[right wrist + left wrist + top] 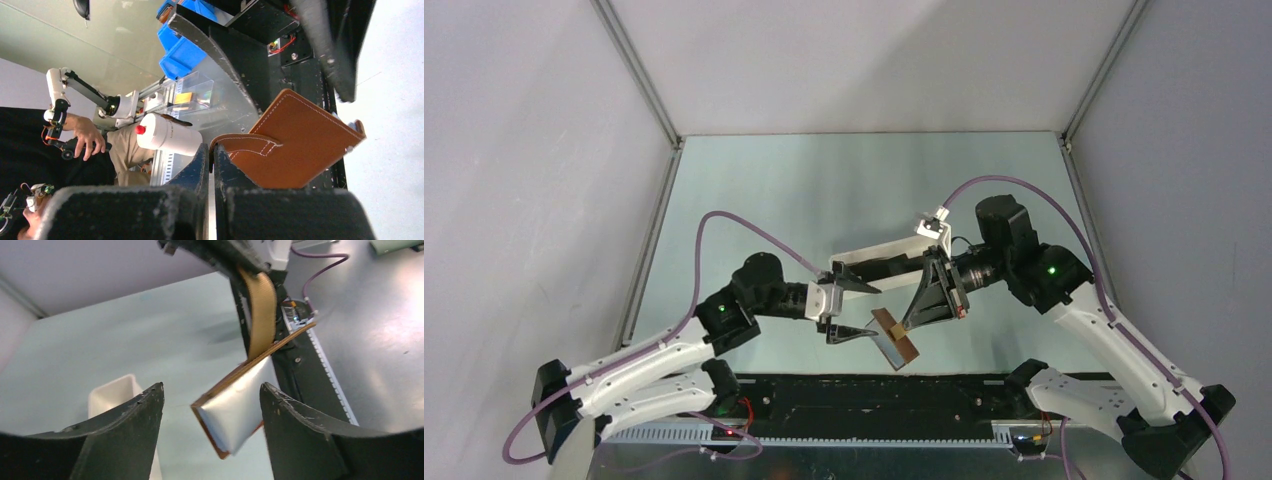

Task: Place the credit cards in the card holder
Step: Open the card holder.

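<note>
The card holder (896, 340), a brown leather wallet, hangs tilted in the air near the table's front edge. My right gripper (908, 324) is shut on its snap tab (250, 145), and the brown outer face (305, 142) shows in the right wrist view. My left gripper (875, 309) is open, just left of the wallet. In the left wrist view the wallet's pale grey inner pocket (240, 407) hangs between and beyond my open fingers, touching neither. Dark shapes (892, 266) lie in the white tray; I cannot tell whether they are the credit cards.
The white oblong tray (879, 250) stands just behind both grippers, and its end (117, 390) shows behind my left finger. A black strip (874, 390) runs along the table's near edge. A person, a white bottle (167, 135) and blue bins (182, 52) are in front of the table.
</note>
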`<state>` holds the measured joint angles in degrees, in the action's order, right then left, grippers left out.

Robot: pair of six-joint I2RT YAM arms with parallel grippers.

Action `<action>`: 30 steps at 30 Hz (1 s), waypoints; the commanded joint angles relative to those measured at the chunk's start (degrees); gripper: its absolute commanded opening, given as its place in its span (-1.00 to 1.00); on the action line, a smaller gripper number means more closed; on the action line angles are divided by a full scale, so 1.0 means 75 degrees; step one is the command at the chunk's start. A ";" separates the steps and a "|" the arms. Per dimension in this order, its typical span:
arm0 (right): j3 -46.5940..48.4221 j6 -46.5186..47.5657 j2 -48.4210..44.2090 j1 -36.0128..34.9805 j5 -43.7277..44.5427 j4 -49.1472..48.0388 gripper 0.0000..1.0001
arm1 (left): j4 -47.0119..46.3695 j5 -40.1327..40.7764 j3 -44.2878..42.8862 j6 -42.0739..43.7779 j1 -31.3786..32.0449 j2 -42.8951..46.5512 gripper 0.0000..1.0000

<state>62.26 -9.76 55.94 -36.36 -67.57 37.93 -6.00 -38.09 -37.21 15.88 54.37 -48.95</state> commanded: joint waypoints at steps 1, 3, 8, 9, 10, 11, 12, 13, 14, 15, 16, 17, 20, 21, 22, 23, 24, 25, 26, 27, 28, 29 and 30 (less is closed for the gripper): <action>0.0338 0.0135 0.0027 0.0008 -0.0249 -0.0028 -1.00 | -0.0522 -0.0901 -0.0313 0.0297 0.0186 -0.0158 0.41; 0.0339 0.0120 0.0029 0.0017 -0.0267 -0.0074 -1.00 | -0.0525 -0.1000 -0.0314 0.0301 0.0241 -0.0237 0.29; 0.0336 -0.0089 0.0028 0.0042 -0.0387 -0.0360 -1.00 | -0.0536 -0.0968 -0.0343 0.0390 0.0453 -0.0405 0.23; 0.0338 -0.0103 0.0038 0.0043 -0.0388 -0.0379 -1.00 | -0.0530 -0.1001 -0.0396 0.0393 0.0481 -0.0471 0.21; 0.0339 -0.0090 0.0046 0.0049 -0.0389 -0.0381 -1.00 | -0.0521 -0.1026 -0.0407 0.0398 0.0516 -0.0506 0.16; 0.0337 -0.0080 0.0049 0.0062 -0.0383 -0.0376 -1.00 | -0.0526 -0.1086 -0.0459 0.0392 0.0524 -0.0569 0.12; 0.0327 -0.0058 0.0058 0.0076 -0.0367 -0.0361 -1.00 | -0.0525 -0.1121 -0.0480 0.0371 0.0545 -0.0596 -0.06; 0.0325 -0.0040 0.0061 0.0101 -0.0349 -0.0330 -1.00 | -0.0533 -0.1186 -0.0484 0.0340 0.0544 -0.0630 -0.17; 0.0333 -0.0004 0.0069 0.0113 -0.0312 -0.0309 -1.00 | -0.0535 -0.1224 -0.0496 0.0284 0.0550 -0.0638 -0.36; 0.0334 0.0004 0.0073 0.0143 -0.0286 -0.0285 -1.00 | -0.0527 -0.1323 -0.0497 0.0249 0.0547 -0.0643 -0.45; 0.0335 0.0007 0.0090 0.0176 -0.0223 -0.0275 -1.00 | -0.0531 -0.1357 -0.0508 0.0174 0.0544 -0.0633 -0.68; 0.0335 0.0010 0.0101 0.0186 -0.0098 -0.0258 -1.00 | -0.0529 -0.1420 -0.0515 0.0130 0.0547 -0.0610 -0.78; 0.0325 -0.0044 0.0155 0.0237 0.0302 -0.0217 -1.00 | -0.0535 -0.1258 -0.0586 -0.0310 0.0552 -0.0529 -0.99; 0.0330 -0.0025 0.0151 0.0257 0.0537 -0.0141 -0.77 | -0.0536 -0.1178 -0.0601 -0.0428 0.0546 -0.0452 -1.00; 0.0331 0.0005 0.0127 0.0299 0.0654 -0.0080 -0.62 | -0.0536 -0.0845 -0.0622 -0.0763 0.0545 -0.0396 -1.00; 0.0328 0.0131 0.0102 0.0323 0.0874 0.0095 -0.30 | -0.0536 -0.0643 -0.0631 -0.0977 0.0550 -0.0264 -1.00; 0.0325 0.0212 0.0003 0.0377 0.0975 0.0196 -0.15 | -0.0536 -0.0275 -0.0617 -0.1320 0.0541 -0.0119 -1.00; 0.0324 0.0405 -0.0054 0.0403 0.1194 0.0416 0.13 | -0.0536 -0.0124 -0.0599 -0.1466 0.0534 -0.0031 -1.00; 0.0321 0.0496 -0.0182 0.0467 0.1281 0.0597 0.25 | -0.0536 0.0162 -0.0548 -0.1738 0.0533 0.0141 -1.00; 0.0316 0.0643 -0.0258 0.0495 0.1429 0.0658 0.46 | -0.0536 0.0347 -0.0518 -0.1881 0.0524 0.0222 -1.00; 0.0275 0.0702 -0.0421 0.0575 0.1487 0.0754 0.56 | -0.0536 0.0673 -0.0472 -0.2181 0.0522 0.0383 -1.00; 0.0247 0.0791 -0.0572 0.0614 0.1539 0.0772 0.70 | -0.0530 0.0819 -0.0456 -0.2354 0.0506 0.0443 -1.00; 0.0199 0.0818 -0.0635 0.0687 0.1518 0.0788 0.74 | -0.0540 0.1104 -0.0436 -0.2686 0.0501 0.0579 -1.00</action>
<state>62.52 -7.05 55.31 -32.64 -59.29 41.36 -7.64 -37.71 -38.39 4.54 58.13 -47.81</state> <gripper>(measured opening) 0.817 0.015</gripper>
